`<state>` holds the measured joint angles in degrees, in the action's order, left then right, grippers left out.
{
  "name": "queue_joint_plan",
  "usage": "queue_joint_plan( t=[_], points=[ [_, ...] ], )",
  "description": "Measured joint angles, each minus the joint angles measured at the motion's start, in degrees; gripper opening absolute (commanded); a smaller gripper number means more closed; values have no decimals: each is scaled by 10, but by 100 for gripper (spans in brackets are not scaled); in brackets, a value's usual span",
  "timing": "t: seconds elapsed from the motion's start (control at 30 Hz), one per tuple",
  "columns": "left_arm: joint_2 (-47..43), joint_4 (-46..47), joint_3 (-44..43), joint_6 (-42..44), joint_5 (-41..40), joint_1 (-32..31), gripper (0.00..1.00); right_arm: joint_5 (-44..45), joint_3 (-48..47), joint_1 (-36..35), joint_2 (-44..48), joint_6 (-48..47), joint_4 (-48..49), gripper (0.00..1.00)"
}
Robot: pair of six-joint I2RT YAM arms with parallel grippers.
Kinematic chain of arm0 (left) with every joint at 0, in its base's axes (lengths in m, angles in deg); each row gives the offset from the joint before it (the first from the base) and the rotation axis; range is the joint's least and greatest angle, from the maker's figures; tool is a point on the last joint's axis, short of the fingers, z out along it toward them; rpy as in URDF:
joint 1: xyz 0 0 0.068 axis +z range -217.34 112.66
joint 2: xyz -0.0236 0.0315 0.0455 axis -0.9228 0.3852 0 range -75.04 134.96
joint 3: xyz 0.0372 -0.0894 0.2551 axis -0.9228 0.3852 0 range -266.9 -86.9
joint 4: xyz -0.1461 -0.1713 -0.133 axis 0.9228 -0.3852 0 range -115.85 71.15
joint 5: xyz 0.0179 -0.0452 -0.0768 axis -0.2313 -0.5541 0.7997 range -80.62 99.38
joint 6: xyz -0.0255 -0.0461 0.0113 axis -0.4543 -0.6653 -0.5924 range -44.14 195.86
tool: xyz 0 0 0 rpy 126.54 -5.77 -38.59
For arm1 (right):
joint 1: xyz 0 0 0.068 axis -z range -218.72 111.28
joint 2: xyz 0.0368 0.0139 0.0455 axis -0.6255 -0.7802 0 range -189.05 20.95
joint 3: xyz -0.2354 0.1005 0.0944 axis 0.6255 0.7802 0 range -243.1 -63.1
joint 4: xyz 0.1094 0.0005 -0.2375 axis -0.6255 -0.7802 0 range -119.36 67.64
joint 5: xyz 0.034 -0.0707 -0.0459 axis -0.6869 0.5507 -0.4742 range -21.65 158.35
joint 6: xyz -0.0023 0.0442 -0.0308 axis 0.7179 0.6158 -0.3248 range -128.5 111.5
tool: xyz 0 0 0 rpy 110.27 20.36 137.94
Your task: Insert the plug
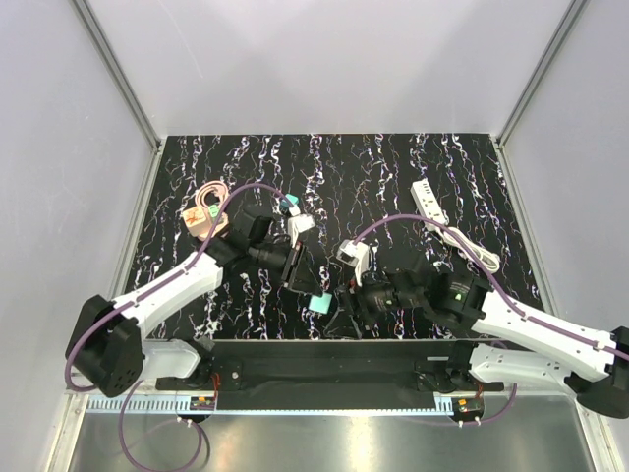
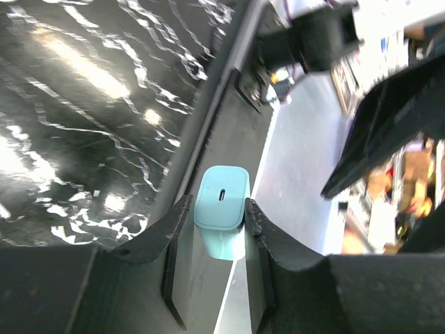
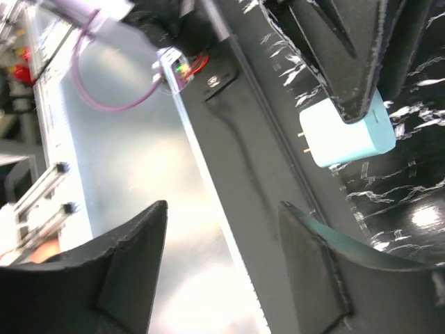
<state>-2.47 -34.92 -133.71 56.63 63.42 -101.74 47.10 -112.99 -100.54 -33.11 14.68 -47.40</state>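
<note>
The left claw [image 2: 217, 212] is clamped tight on the plug [image 3: 348, 136], which sits between its fingertips with the flat sides pinched and two thin prongs free to one side. It looks like a light, rigid, smooth plastic block that could twist or slip, so it is best held on those flat faces, clear of the prongs. That arm reaches inward, wrist rolled. The right claw [image 3: 222, 229], near the plug, gapes empty, and the power strip [image 1: 429, 202] lies well apart behind it.

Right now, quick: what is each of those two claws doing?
Left gripper: shut on the small teal-blue cube-shaped plug.
Right gripper: open, holding nothing.
</note>
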Motion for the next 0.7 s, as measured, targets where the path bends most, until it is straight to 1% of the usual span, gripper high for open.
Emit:
queue_joint_plan(
  t=[0.1, 0.23, 0.33, 0.43, 0.47, 0.53, 0.7],
  points=[
    [-24, -24, -3, 27, 12, -16, 0, -24, -5, 0, 4, 0, -19, 68],
    [-38, -38, -11, 48, 27, -28, 0, -35, -8, 0, -9, -3, -48, 75],
    [-38, -41, -12, 59, 40, -33, 0, -42, -21, 0, -30, -12, -59, 75],
    [-38, -45, -13, 69, 48, -39, 0, -49, -47, 1, -58, -26, -73, 73],
    [-38, -47, -14, 72, 52, -41, 0, -50, -57, 1, -66, -32, -79, 70],
    [-38, -49, -14, 77, 59, -43, 0, -50, -71, 2, -82, -42, -82, 68],
    [-39, -51, -14, 90, 67, -46, 0, -53, -89, 10, -105, -56, -95, 66]
  ],
)
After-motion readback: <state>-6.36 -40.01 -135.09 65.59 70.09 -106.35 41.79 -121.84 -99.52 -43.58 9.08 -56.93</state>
